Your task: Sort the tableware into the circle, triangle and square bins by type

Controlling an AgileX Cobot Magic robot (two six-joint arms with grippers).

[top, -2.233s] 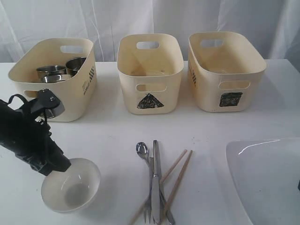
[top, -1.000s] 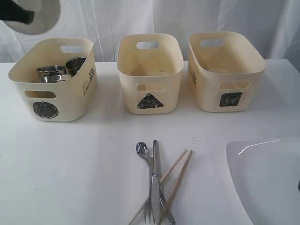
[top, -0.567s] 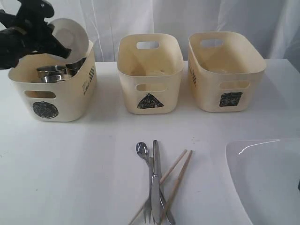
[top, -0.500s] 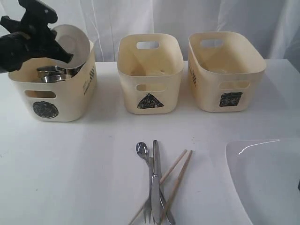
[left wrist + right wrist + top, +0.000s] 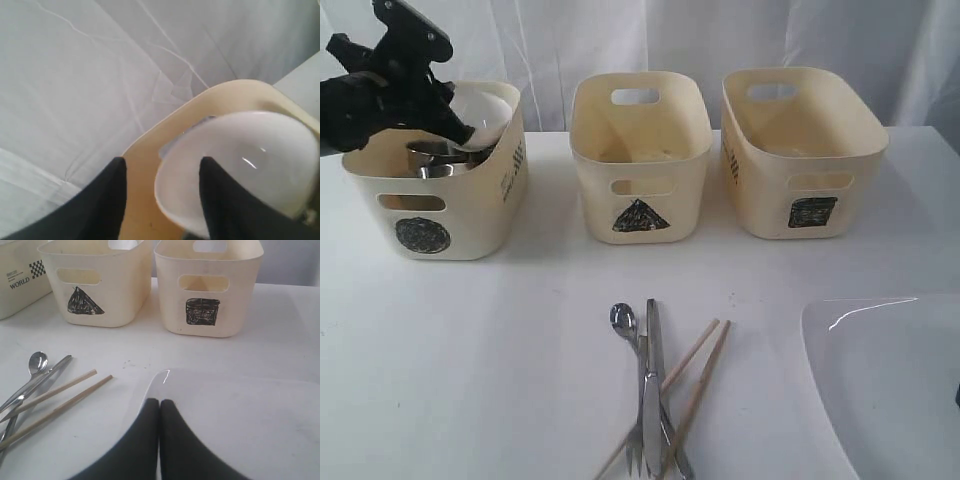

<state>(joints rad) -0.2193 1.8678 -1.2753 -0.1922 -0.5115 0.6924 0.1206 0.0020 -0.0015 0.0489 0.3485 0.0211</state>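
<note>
The small white bowl [image 5: 250,160] lies partly between the parted left tool [image 5: 162,165].

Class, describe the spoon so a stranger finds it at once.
On the white table, before the triangle-marked middle bin, lie cutlery and wooden chopsticks. The spoon is the leftmost steel piece, the only one with a rounded bowl end.

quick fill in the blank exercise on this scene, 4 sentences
1. The bowl is at the bin marked with a ____.
2. The middle bin bears a black ____.
3. Beside the spoon and knife lie two wooden ____.
4. The hand over the plate is the ____ one.
Missing words: circle; triangle; chopsticks; right
</note>
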